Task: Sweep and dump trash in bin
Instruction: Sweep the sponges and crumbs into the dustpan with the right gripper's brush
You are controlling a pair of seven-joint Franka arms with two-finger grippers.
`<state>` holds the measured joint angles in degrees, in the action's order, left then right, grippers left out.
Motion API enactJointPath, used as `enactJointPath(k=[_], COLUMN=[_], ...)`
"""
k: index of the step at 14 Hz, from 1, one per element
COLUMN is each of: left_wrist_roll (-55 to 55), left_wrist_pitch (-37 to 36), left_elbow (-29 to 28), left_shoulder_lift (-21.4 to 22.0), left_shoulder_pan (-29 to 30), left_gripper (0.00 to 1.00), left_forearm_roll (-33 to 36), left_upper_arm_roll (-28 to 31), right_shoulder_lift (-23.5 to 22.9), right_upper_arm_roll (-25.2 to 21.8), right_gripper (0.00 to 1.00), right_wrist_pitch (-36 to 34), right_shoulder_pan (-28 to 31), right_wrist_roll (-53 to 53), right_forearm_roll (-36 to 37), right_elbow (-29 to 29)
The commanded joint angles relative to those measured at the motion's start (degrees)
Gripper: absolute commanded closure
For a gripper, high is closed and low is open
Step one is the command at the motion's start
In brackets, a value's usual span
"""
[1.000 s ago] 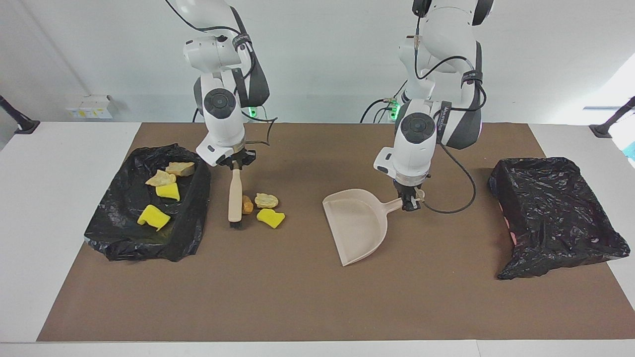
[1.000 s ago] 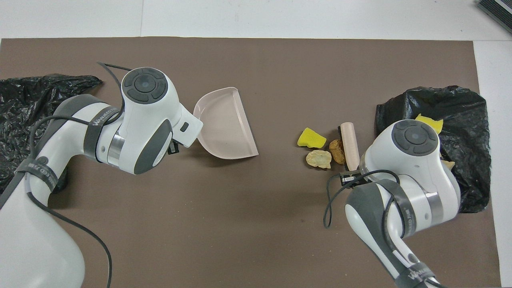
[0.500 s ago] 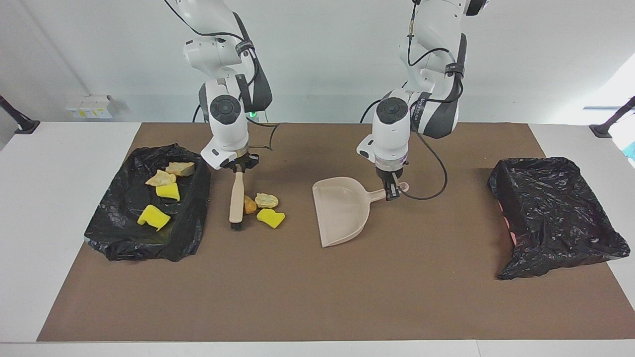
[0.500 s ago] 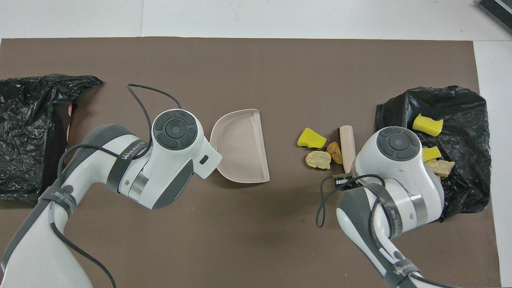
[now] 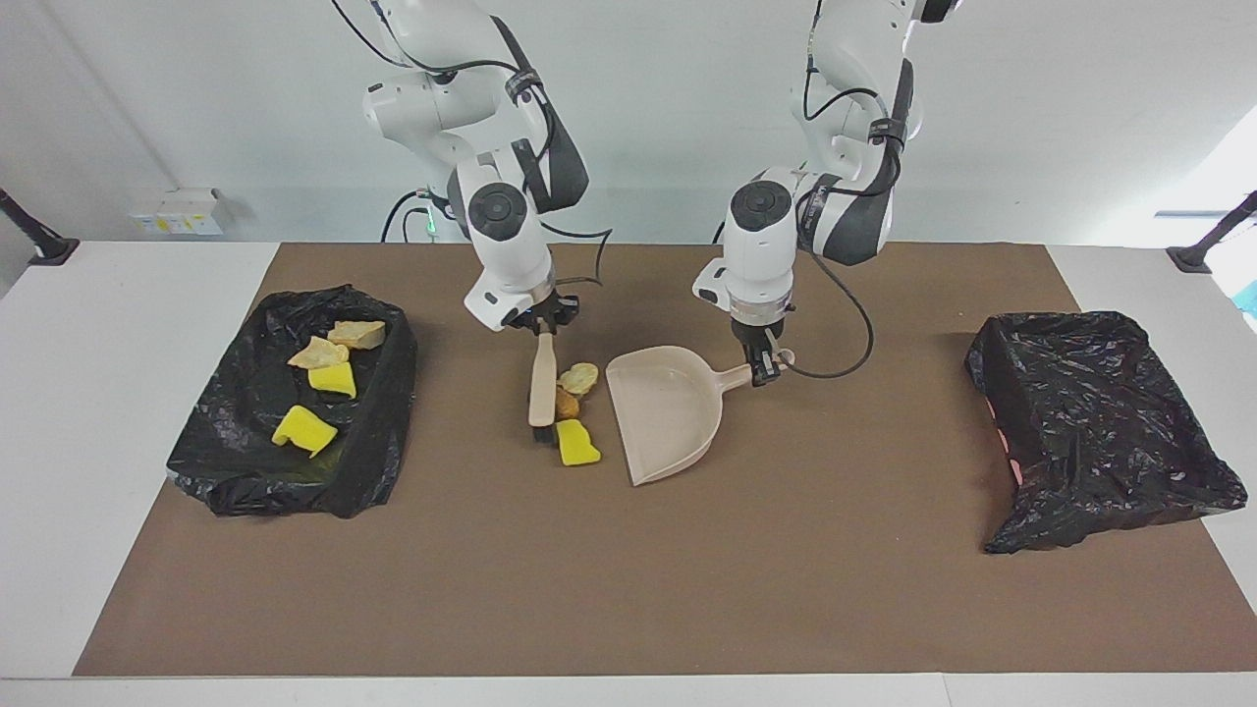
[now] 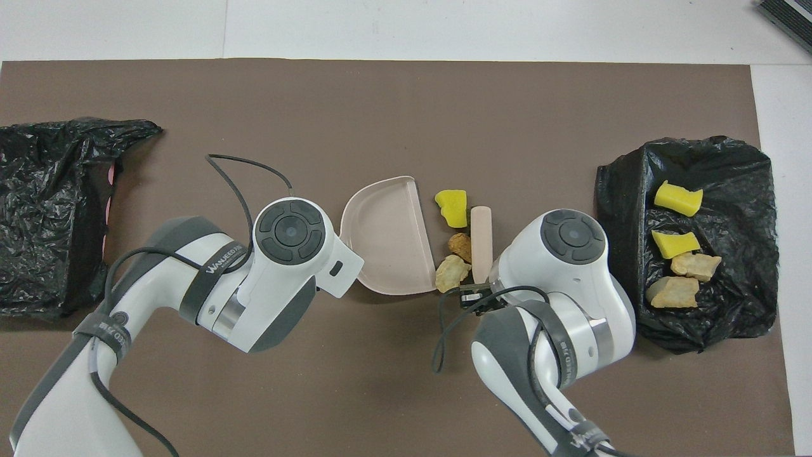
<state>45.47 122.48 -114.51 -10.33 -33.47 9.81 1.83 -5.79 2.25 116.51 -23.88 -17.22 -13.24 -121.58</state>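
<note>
Brush (image 5: 541,378), pinched by right gripper (image 5: 543,332), has pushed three scraps (image 5: 577,442) up beside dustpan (image 5: 664,410), itself shifted closer, handle clamped in left gripper (image 5: 761,371).

"WANJEED" on left arm's strap (image 6: 219,274)

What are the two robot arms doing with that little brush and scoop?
They are sweeping up trash. The right gripper holds the brush and has three scraps bunched against the open edge of the dustpan, which the left gripper holds by its handle. None of the three is inside the dustpan yet. Four more scraps lie in the black-lined bin at the right arm's end. Another black-lined bin sits at the left arm's end.
</note>
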Motion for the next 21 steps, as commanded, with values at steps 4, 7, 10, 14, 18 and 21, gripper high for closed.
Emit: enactJointPath(k=[4, 7, 10, 14, 18, 21], left_wrist_roll=[-2.23, -2.23, -2.49, -4.6, -8.73, -9.35], left_wrist_pitch=[5.74, 6.11, 6.11, 5.23, 3.65, 3.38], left_elbow=[-5.46, -5.73, -5.9, -5.9, -5.9, -6.17], left_shoulder_lift=[3.04, 3.12, 3.12, 3.12, 3.39, 3.65], left_shoulder_pan=[-1.33, -1.16, -0.63, -0.46, -0.89, -0.89], left_gripper=[1.0, 1.0, 1.0, 1.0, 1.0, 1.0], left_forearm_roll=[1.26, 1.08, 1.0, 0.82, 0.82, 0.73], left_upper_arm_roll=[0.28, 0.28, 0.36, 0.36, 0.36, 0.36], right_shoulder_lift=[-2.91, -1.94, -2.55, -6.23, -13.19, -14.24], right_upper_arm_roll=[0.21, -0.49, -0.58, -0.58, 0.65, 0.65], right_gripper=[1.0, 1.0, 1.0, 1.0, 1.0, 1.0], right_wrist_pitch=[-0.66, -6.97, -9.56, -11.66, -14.82, -15.61], right_shoulder_pan=[-2.66, -1.7, 0.58, 5.69, 1.84, -0.37], right_wrist_roll=[-1.23, -8.86, -7.31, 4.72, 7.38, 7.2], right_forearm_roll=[-12.77, -12.6, -5.09, 9.16, 17.2, 13.35], right_elbow=[7.92, 14.59, 17.35, 18.39, 21.39, 21.21])
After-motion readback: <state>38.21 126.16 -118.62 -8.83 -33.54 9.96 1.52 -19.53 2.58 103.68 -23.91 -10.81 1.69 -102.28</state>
